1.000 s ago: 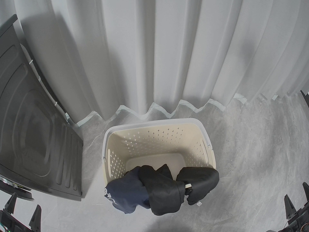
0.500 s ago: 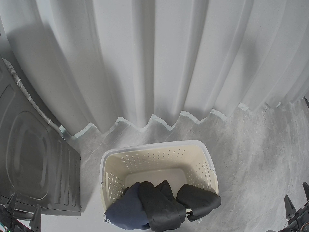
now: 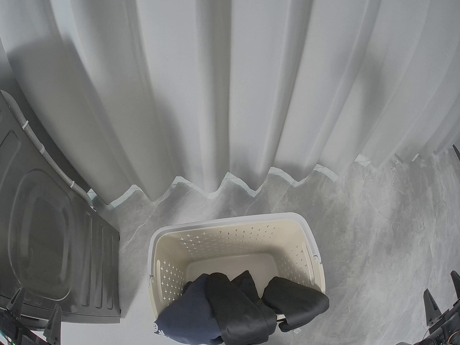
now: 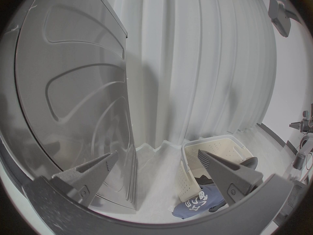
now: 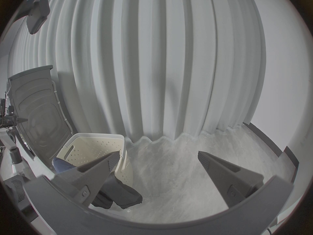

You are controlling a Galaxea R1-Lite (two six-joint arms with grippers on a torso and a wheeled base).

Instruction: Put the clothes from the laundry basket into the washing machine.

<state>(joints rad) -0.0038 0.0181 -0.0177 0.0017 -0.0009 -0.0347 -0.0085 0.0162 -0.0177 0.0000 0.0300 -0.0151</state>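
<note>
Camera's view is shifting, nothing else. Dark grey ribbed washing machine [image 3: 48, 245] is sitting left, left tool [image 3: 36, 307] gaping empty beside it. Dark bundled clothes [image 3: 239, 303] are draping crosswise over the near rim of the cream perforated plastic laundry basket [image 3: 225, 219], midway toward the right tool [image 3: 440, 288], gaping too.

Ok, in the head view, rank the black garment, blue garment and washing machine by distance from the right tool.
1. Black garment, draped over the basket, right side.
2. Blue garment, at its left corner.
3. Washing machine, far left.
</note>
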